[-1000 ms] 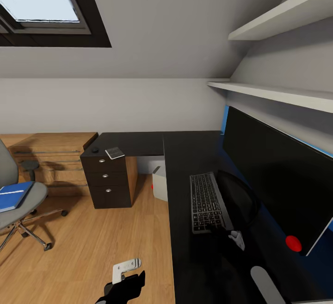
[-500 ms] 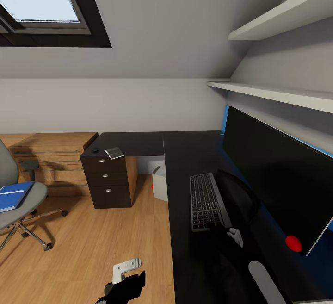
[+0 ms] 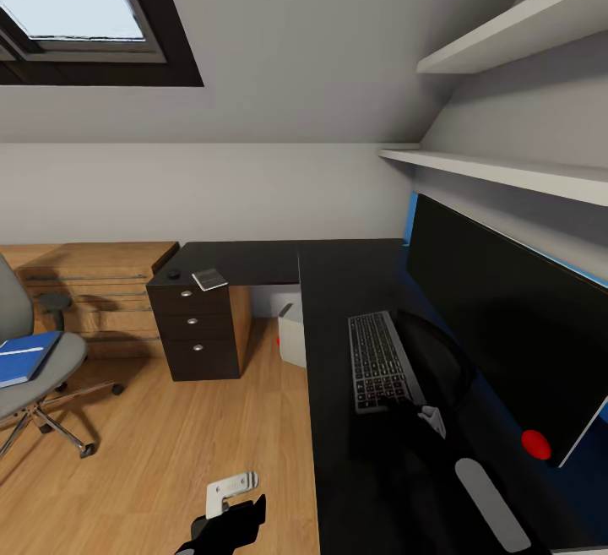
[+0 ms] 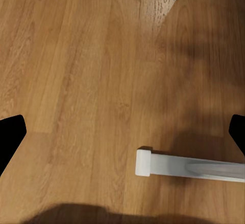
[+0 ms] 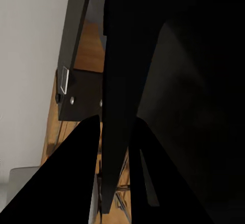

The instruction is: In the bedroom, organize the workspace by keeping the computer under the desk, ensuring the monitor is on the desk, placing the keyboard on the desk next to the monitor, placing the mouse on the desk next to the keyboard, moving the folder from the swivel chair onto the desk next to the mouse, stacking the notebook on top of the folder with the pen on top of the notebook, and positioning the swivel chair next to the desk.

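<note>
Right hand (image 3: 404,407) nudged keyboard (image 3: 382,360) forward.

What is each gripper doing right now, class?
Left gripper: open, holding nothing, above the wood floor.
Right gripper: closed on the keyboard's near edge.

The desk (image 3: 355,285) has a smooth, faintly glossy black top and wood-grain side panels. The monitor (image 3: 507,318) is glossy black. The floor (image 4: 76,70) below the open left jaws is satin wood planking. The swivel chair (image 3: 34,369) looks cloth-covered, with chrome legs.
</note>
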